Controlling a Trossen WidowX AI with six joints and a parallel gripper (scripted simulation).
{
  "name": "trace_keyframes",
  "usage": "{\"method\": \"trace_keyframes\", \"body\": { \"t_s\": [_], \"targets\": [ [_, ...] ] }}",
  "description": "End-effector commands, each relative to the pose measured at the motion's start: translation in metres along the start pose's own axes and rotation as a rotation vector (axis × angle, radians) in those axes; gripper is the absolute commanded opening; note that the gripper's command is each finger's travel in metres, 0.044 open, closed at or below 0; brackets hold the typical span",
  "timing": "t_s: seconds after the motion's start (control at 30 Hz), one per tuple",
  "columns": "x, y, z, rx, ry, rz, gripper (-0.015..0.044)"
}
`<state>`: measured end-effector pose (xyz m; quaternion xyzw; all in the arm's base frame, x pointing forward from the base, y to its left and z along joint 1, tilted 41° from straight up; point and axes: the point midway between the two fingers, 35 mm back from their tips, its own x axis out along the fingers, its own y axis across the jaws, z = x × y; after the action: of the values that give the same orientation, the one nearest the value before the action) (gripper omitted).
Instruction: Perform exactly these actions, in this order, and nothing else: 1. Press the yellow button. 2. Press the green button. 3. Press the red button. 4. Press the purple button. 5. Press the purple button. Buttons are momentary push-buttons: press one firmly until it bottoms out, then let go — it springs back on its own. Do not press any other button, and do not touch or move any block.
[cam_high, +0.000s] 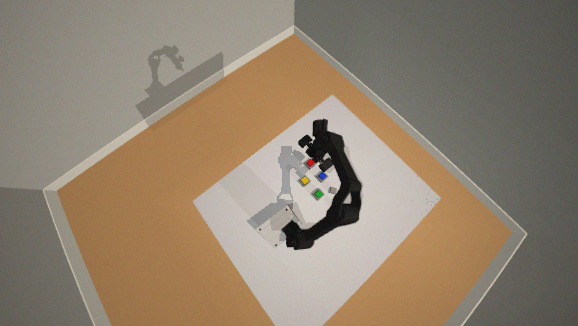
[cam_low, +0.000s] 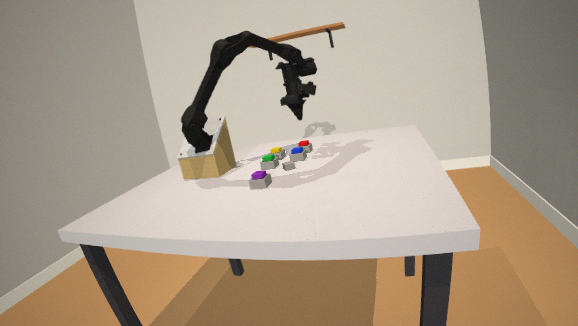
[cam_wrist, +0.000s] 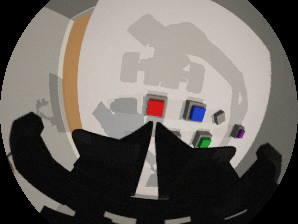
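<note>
My gripper (cam_low: 300, 119) (cam_wrist: 153, 124) is shut and empty. It hangs high above the table, with its tips just below the red button in the wrist view. The red button (cam_high: 310, 162) (cam_low: 304, 143) (cam_wrist: 155, 108) stands at the far end of the group. The yellow button (cam_high: 304, 180) (cam_low: 276, 150) is mostly hidden behind the fingers in the wrist view. The green button (cam_high: 318, 194) (cam_low: 268, 158) (cam_wrist: 205, 143) stands beside it. The purple button (cam_low: 258, 175) (cam_wrist: 241, 133) is nearest in the exterior view and is hidden by the arm in the top view. Nothing touches any button.
A blue button (cam_high: 322, 176) (cam_low: 297, 150) (cam_wrist: 198, 113) stands beside the red one. A small grey block (cam_high: 332, 190) (cam_low: 288, 166) (cam_wrist: 219, 117) lies between the blue, green and purple buttons. The arm's wedge-shaped base (cam_low: 207, 166) stands on the white table (cam_low: 350, 210). A wall shelf (cam_low: 310, 32) is behind.
</note>
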<state>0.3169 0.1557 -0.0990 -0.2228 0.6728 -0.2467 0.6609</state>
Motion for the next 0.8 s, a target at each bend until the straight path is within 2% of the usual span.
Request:
{"method": "trace_keyframes", "body": {
  "t_s": [0.0,0.77],
  "targets": [
    [0.051,-0.003,-0.003,-0.003,0.018,-0.018,0.0020],
    [0.081,-0.003,-0.003,-0.002,0.017,-0.019,0.0020]
  ]
}}
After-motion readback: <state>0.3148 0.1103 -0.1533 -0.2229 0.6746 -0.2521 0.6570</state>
